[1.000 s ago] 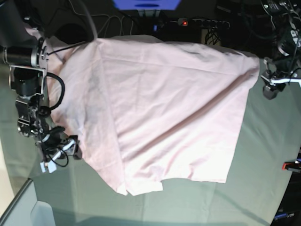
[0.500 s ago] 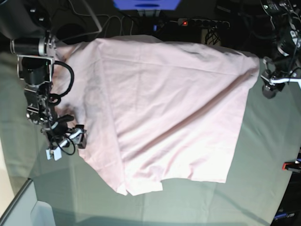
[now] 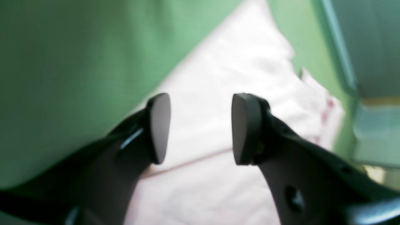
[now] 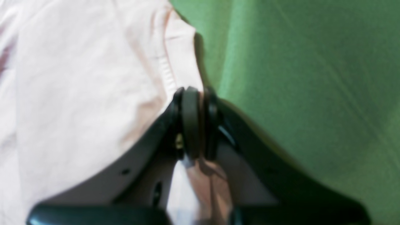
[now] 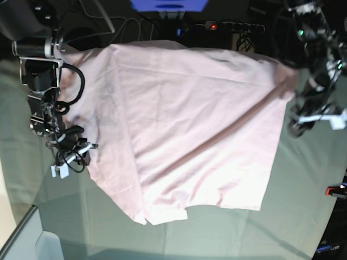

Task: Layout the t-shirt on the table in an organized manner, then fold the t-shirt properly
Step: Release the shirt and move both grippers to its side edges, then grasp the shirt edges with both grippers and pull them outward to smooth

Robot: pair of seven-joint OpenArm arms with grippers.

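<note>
I see the right gripper (image 4: pixel 197 122) at 9 o'clock, clenched on the t-shirt (image 5: pixel 195 130) hem. Left gripper (image 3: pixel 200 128) at 3 o'clock, fingers released above the table (image 5: pixel 303 206).

Right arm (image 5: pixel 40 81): black housings, silver joint ring, looped black cable, small white tag near the wrist. Right gripper (image 4: pixel 196 123): matte black curved fingers, rounded pads, small holes. Left gripper (image 3: pixel 200 128): matte black, flat grey oval pads (image 3: pixel 160 126).
</note>
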